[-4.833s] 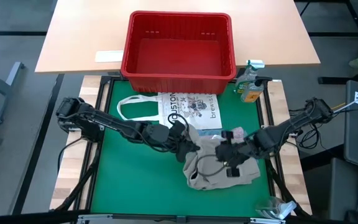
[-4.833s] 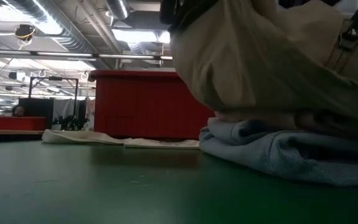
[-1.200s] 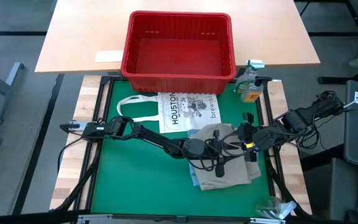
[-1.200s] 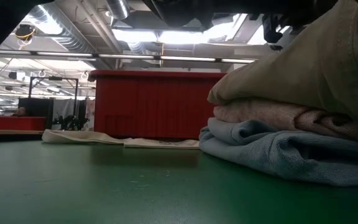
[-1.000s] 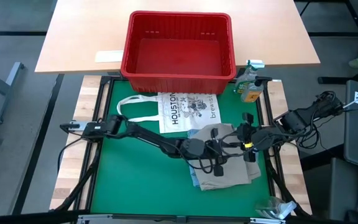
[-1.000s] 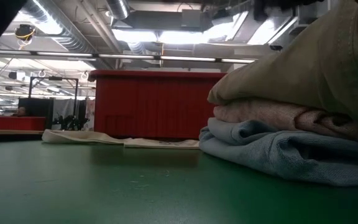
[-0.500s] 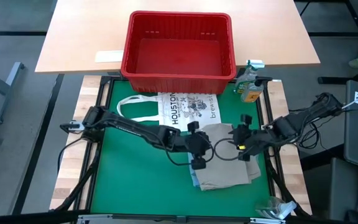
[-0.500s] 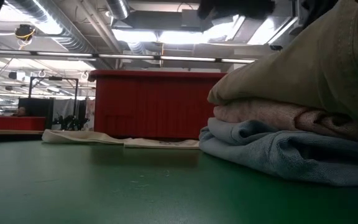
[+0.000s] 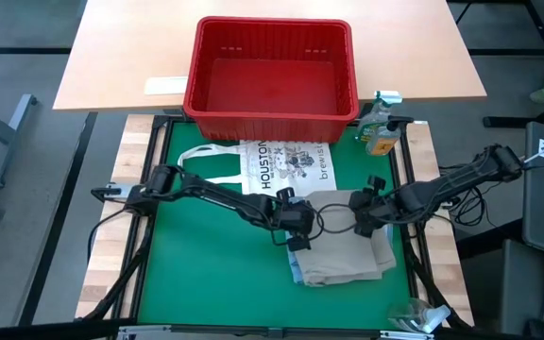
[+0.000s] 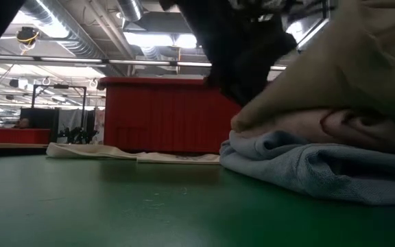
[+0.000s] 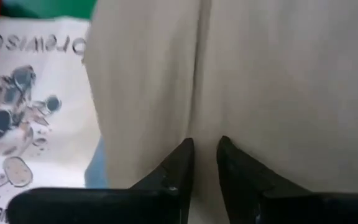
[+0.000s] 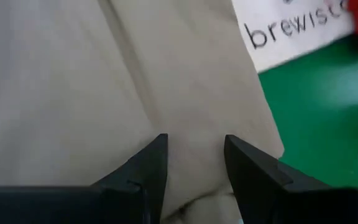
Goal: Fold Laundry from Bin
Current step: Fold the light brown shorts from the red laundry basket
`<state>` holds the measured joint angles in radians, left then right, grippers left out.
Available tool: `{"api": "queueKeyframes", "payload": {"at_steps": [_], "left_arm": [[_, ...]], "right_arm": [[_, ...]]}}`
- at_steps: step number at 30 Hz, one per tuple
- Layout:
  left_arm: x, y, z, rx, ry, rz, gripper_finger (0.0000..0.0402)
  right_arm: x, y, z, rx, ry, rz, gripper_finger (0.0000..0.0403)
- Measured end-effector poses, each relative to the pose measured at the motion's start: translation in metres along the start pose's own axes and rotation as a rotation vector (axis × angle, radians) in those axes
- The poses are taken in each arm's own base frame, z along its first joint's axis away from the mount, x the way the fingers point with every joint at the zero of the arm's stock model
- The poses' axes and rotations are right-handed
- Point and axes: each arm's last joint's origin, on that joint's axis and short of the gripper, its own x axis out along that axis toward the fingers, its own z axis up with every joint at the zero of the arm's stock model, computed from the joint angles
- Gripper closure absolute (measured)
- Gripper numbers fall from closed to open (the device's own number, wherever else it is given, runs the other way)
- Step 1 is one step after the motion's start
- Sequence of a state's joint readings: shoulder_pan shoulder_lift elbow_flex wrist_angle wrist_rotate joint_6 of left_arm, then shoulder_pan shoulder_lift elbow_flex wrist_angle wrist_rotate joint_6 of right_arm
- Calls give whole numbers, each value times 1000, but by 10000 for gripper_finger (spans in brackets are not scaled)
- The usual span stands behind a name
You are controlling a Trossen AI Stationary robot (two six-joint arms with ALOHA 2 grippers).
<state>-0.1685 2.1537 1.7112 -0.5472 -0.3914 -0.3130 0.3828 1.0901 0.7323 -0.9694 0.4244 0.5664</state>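
High view: khaki garment (image 9: 343, 247) tops the laundry stack, between left gripper (image 9: 296, 225) and right gripper (image 9: 360, 219); bin (image 9: 272, 66) beyond them is bare.
Low view: soft blue layer (image 10: 307, 168) lowest, probably light, limp.
Left wrist: fingers (image 11: 178, 163) nearly together, cloth in front, grasp unclear.
Right wrist: fingers (image 12: 151, 163) apart, empty; take a folded edge.

Both end effectors have come down near the stack's (image 9: 340, 241) far edge.
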Motion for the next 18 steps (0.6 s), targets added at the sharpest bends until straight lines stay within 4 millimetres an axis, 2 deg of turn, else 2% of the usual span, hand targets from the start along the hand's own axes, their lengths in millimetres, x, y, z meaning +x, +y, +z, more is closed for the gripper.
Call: {"api": "queueKeyframes", "payload": {"at_steps": [3, 7, 10, 14, 18], "left_arm": [[14, 0, -5, 4, 23, 14, 339], [14, 2, -5, 1, 26, 16, 345], [0, 7, 1, 1, 11, 9, 349], [-31, 11, 18, -27, -60, -39, 356], [-55, 6, 28, -45, -124, -121, 360]], "right_arm": [[8, 1, -6, 3, 16, 4, 243], [9, 2, -7, 3, 15, 12, 243], [-3, 0, 0, -3, 10, 27, 243], [-33, -5, 17, 3, -43, 69, 243], [-62, -8, 33, 45, -108, 183, 243]]}}
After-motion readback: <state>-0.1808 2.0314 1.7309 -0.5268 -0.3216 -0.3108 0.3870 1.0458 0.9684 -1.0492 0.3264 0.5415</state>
